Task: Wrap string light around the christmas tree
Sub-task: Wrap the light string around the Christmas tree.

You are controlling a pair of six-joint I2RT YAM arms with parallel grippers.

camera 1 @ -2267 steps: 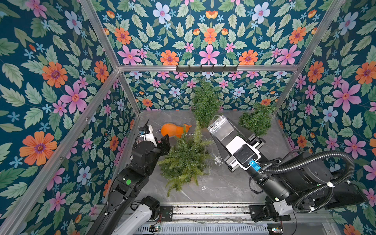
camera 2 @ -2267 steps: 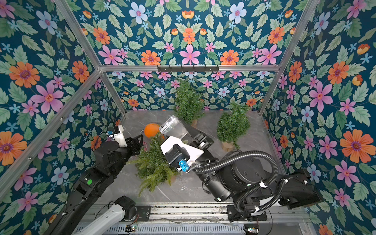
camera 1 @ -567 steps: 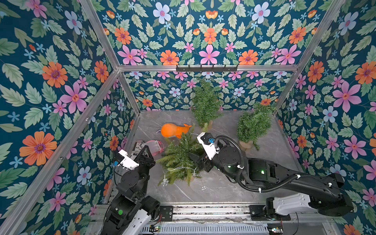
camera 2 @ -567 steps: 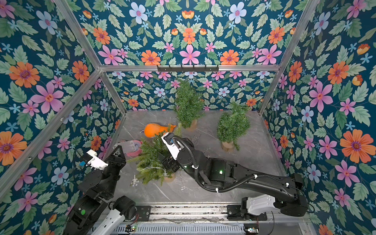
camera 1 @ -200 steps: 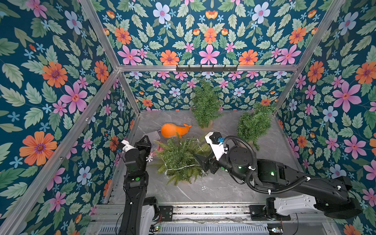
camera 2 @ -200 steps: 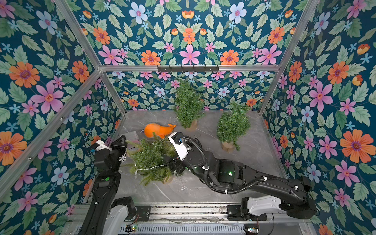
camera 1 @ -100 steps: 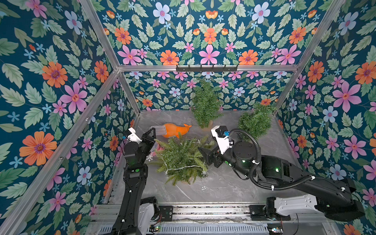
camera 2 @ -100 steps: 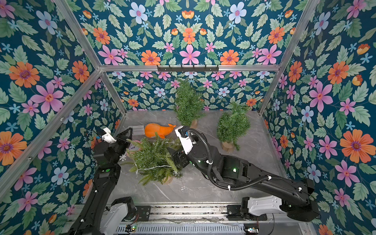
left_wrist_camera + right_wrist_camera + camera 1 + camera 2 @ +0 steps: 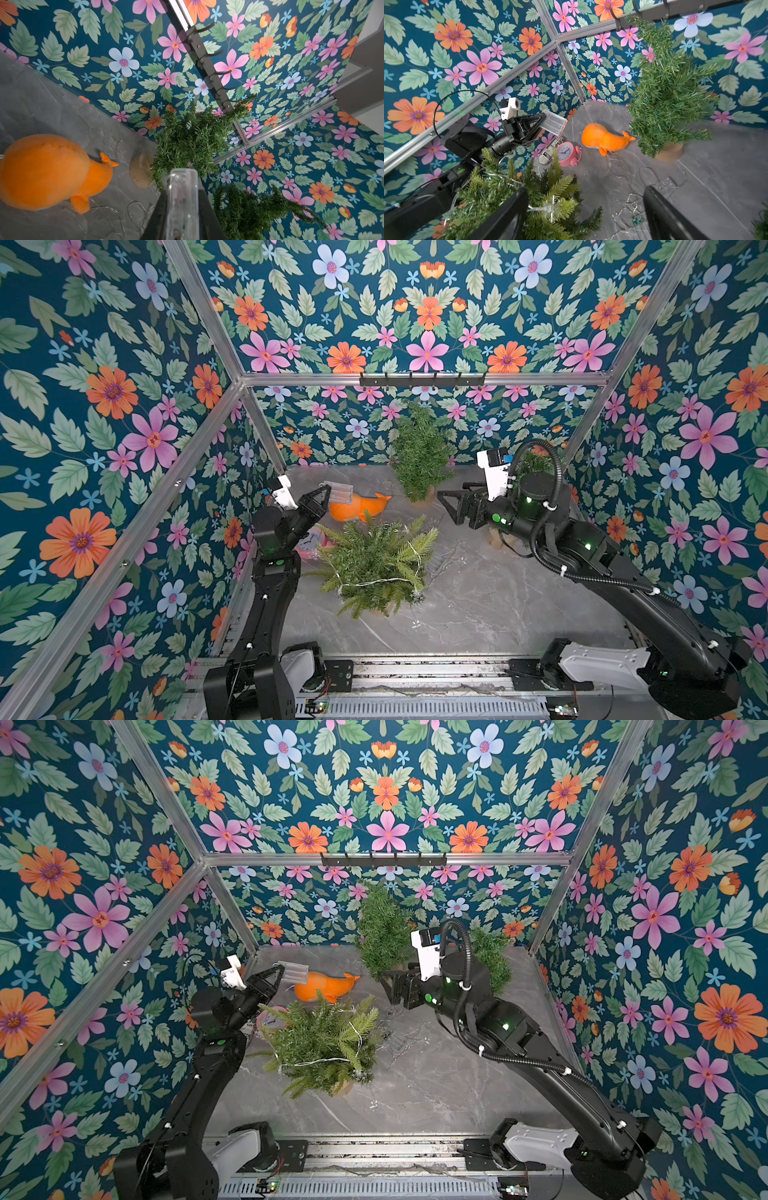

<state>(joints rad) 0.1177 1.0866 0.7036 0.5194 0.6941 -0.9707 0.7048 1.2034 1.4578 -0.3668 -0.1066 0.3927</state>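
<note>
The christmas tree [image 9: 374, 568] stands mid-table with thin string light [image 9: 376, 583] wire draped across its branches; more wire lies loose on the table [image 9: 444, 560] to its right. My left gripper [image 9: 326, 494] is raised behind and left of the tree, shut on the string light's clear plastic battery box [image 9: 338, 491], which also shows in the left wrist view [image 9: 182, 197]. My right gripper [image 9: 445, 506] hovers open, right of and behind the tree, with nothing between its fingers [image 9: 508, 209]. A star-shaped light [image 9: 550, 207] sits on a branch below it.
An orange whale plush [image 9: 359, 508], a pink alarm clock [image 9: 568, 153] and a can [image 9: 549, 152] lie behind and left of the tree. Two other small trees [image 9: 419, 456] [image 9: 490, 957] stand at the back. A hook rail [image 9: 422, 379] is on the back wall.
My left gripper has carried the battery box toward the back. My right gripper has moved down and toward the back, opening much wider.
</note>
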